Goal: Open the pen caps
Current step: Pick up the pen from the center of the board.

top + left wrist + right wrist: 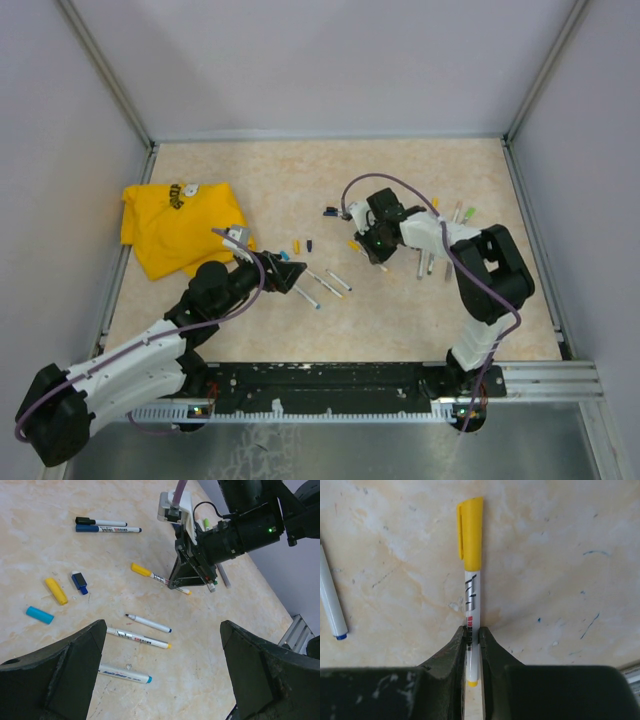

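A pen with a yellow cap [471, 530] on it lies along the tabletop, and my right gripper [473, 636] is shut on its white barrel [472, 600] near the tail end. The left wrist view shows that same cap [141, 570] sticking out left of the right gripper [183, 583]. My left gripper [163, 626] hovers wide open above three uncapped pens [139, 638], holding nothing. Loose caps lie to the left: yellow [56, 590], cyan [39, 615] and dark blue [79, 581]. A black-capped pen [100, 522] and a blue-capped pen [107, 529] lie farther off.
A crumpled yellow cloth [180, 225] lies at the table's left, close to the left arm. More pens [440, 235] lie in a cluster behind the right arm's wrist. The two grippers [295, 275] [368, 248] stand close together mid-table. Walls enclose the table on three sides.
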